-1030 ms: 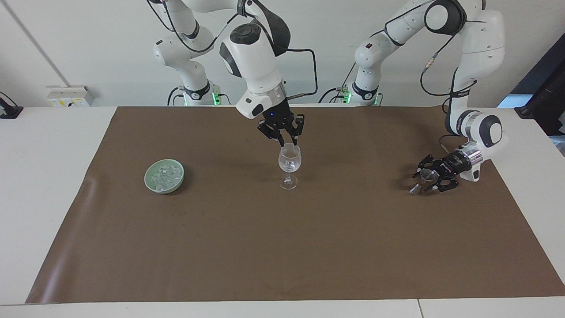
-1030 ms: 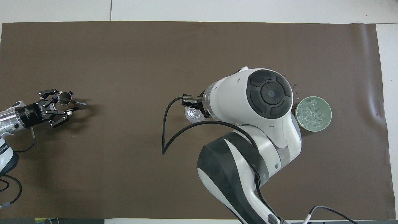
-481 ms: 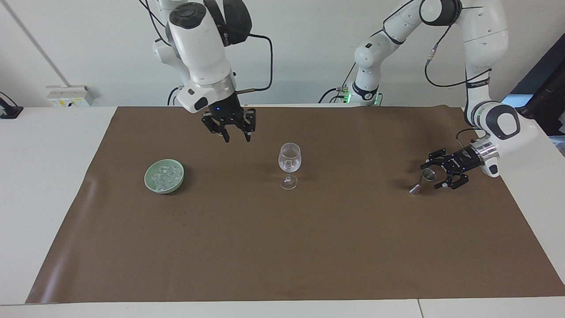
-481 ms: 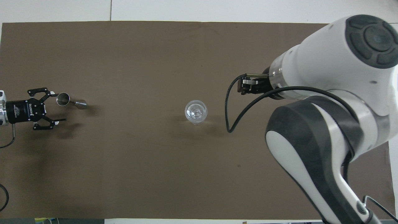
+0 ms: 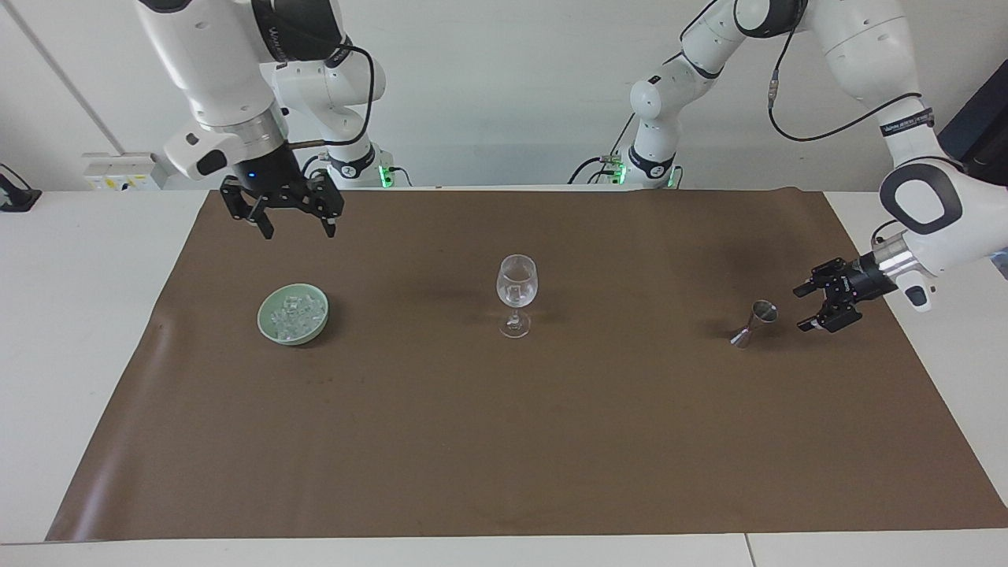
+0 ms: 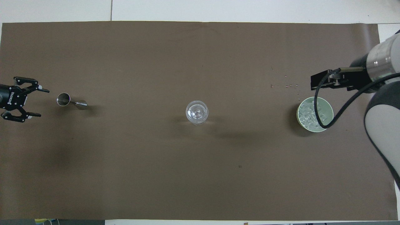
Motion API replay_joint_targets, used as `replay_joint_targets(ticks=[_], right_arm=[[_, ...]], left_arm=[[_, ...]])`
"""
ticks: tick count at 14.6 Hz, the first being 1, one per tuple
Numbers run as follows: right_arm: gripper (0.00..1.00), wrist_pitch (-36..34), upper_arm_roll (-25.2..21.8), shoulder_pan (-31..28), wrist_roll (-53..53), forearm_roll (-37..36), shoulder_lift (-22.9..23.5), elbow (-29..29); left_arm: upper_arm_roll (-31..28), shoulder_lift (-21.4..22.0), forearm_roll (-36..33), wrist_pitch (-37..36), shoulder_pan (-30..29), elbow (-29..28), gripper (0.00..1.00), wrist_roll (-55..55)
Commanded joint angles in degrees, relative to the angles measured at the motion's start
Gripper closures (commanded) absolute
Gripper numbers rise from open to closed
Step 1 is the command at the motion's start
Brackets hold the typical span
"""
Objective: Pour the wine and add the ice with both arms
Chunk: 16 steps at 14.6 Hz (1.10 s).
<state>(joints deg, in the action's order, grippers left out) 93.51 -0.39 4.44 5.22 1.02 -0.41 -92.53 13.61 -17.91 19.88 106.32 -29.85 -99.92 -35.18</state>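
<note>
Ice: small clear, glassy whitish cubes [image 5: 294,315], heaped together in a pale green bowl [image 5: 265,324]; they sit on the brown mat toward the right arm's end of the tabletop [image 5: 87,331].
Glass: a clear stemmed wine glass [image 5: 516,293] stands upright mid-mat, well apart from the bowl, and a few glassy pieces show in its bowl from overhead.
Jigger: a small metal jigger [image 5: 754,322] stands on the mat toward the left arm's end.
Right hand: it's up in the air [image 5: 290,221], fingers spread wide and pointing down, holding nothing, over the mat close to the green bowl.
Left hand: low and tipped steeply down, fingers wide apart and empty, pointing at the jigger, just beside it but not touching.
Mat: a few tiny specks [image 6: 289,85] lie scattered near the bowl.
</note>
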Motion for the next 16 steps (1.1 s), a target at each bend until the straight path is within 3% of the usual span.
replay_joint_targets(ticks=[1,5,8,12,16], right_arm=[[0.0,-3.85,0.74,-6.26,-7.48,-0.93,-1.6,-0.28],[0.0,-9.22,0.65,-11.9,-8.56,-1.02,-2.57,-0.37],[0.0,-13.0,0.22,-12.0,-8.47,-0.93,-3.36,-1.33],[0.0,-8.53,-1.54,-10.51,-8.03,-1.02,-2.66,-2.91],[0.0,-5.1,-3.39,-9.18,-8.03,-0.93,-2.31,-2.83]], left_arm=[[-0.25,3.66,-5.61,-0.15,3.13,1.57,0.0,-0.5],[-0.07,7.97,-9.94,-0.41,7.08,3.5,0.0,0.11],[-0.07,10.61,-10.12,0.12,8.41,4.21,0.0,5.61],[0.01,12.9,-13.0,-0.41,10.43,4.12,0.0,21.36],[-3.4,15.18,-17.94,-1.63,18.93,4.03,0.0,26.47]])
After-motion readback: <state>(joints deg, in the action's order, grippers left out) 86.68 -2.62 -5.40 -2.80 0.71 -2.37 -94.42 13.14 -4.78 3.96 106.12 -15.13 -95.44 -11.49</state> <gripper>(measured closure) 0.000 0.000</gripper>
